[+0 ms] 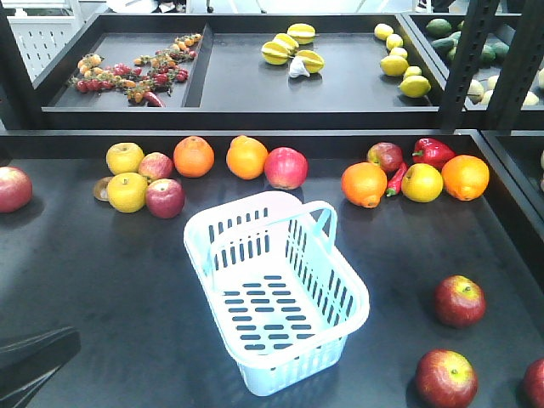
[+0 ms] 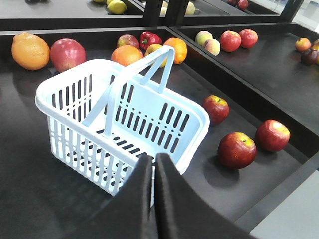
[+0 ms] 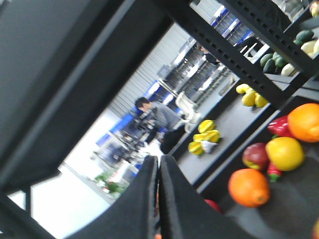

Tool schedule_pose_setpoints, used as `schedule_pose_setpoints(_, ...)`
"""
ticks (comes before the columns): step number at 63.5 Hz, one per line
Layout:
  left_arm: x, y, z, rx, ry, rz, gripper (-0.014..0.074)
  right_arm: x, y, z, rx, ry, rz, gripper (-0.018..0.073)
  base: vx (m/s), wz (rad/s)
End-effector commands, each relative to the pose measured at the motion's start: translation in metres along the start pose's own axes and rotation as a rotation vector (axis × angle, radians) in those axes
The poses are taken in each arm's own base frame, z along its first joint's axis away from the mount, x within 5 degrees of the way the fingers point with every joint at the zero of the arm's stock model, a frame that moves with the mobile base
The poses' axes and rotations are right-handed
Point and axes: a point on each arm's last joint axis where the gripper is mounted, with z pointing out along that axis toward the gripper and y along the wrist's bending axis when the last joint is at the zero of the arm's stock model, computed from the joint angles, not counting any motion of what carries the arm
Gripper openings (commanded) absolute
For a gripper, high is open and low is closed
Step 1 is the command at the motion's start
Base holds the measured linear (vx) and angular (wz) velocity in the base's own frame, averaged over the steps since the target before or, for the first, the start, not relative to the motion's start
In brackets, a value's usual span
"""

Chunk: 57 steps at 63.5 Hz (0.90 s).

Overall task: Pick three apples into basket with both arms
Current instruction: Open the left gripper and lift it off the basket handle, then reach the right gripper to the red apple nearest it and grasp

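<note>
Three apples (image 1: 460, 301) lie at near right of the worktop (image 1: 102, 280) in the front view, all apart from the basket (image 1: 293, 374); one is cut by the frame edge. Basket stands upright at centre, empty. No fruit is in it yet, so the step in hand is judged to be the first reach. A dark shape at near left, prob. the left arm (image 1: 34, 361), sits low over the worktop. Right arm not in view here.

Left wrist view: left pincer (image 2: 153, 158) has its fingers pressed together w/ nothing between them. It sits at the near side of the basket (image 2: 70, 139), facing across it. The apples (image 2: 237, 149) lie beyond the basket's right end. One hoop handle (image 2: 124, 84) stands raised over the opening.

Right wrist view: right pincer (image 3: 158, 159) is likewise closed and empty. View is rolled hard, looking toward the far shelf (image 3: 230, 119) and an orange (image 3: 248, 187). The three apples can't be made out here. Judged pose: right arm raised, wrist twisted, not aimed at the fruit.

Procedure (est.):
- Apples are on the right, so the right arm has the shorter reach.
- Level the wrist and open the fingers wide before descent.
- Close around the apple's widest part, approx. centred.
- Release low inside the basket, clear of the raised handle.
- Skip the lighter red fruit (image 1: 286, 167) in the far row.
</note>
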Motion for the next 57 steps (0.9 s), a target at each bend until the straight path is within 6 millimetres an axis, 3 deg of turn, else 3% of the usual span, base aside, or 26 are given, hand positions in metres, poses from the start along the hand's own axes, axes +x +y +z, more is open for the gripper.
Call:
schedule_pose_setpoints(1,-0.012,-0.001,-0.003,-0.008,-0.077,-0.024,-0.0008,-0.031,0.038,-0.004,-0.114,-0.094,-0.098,-0.0005,0.0,0.0)
schedule_pose_setpoints(9,-0.012,-0.001,-0.003,-0.008,-0.077,-0.024,-0.0008,-0.057,0.089,-0.003,-0.123,0.052,-0.393,-0.0001,0.0,0.0)
schedule_pose_setpoints(19,-0.012,-0.001,-0.003,-0.008,-0.077,-0.024,-0.0008,-0.076,0.123,0.016,-0.047,0.287,-0.612,0.0053,0.0,0.0)
schedule_pose_setpoints(25,-0.012,-0.001,-0.003,-0.008,-0.077,-0.024,-0.0008,-0.075,0.128,0.032,-0.009,0.457,-0.731,0.0193,0.0,0.0)
schedule_pose_setpoints(31,-0.012,-0.001,-0.003,-0.008,-0.077,-0.024,-0.0008,-0.069,0.124,0.05,0.025,0.566,-0.757,0.0438,0.0,0.0)
schedule_pose_setpoints(40,-0.012,-0.001,-0.003,-0.008,-0.077,-0.024,-0.0008,-0.059,0.114,0.066,0.066,0.644,-0.749,0.0705,0.0,0.0)
schedule_pose_setpoints(49,-0.012,-0.001,-0.003,-0.008,-0.077,-0.024,-0.0008,-0.051,0.106,0.08,0.103,0.744,-0.774,0.0722,0.0,0.0)
schedule_pose_setpoints(57,-0.012,-0.001,-0.003,-0.008,-0.077,-0.024,-0.0008,-0.052,0.111,0.105,0.114,0.856,-0.813,0.0703,0.0,0.0)
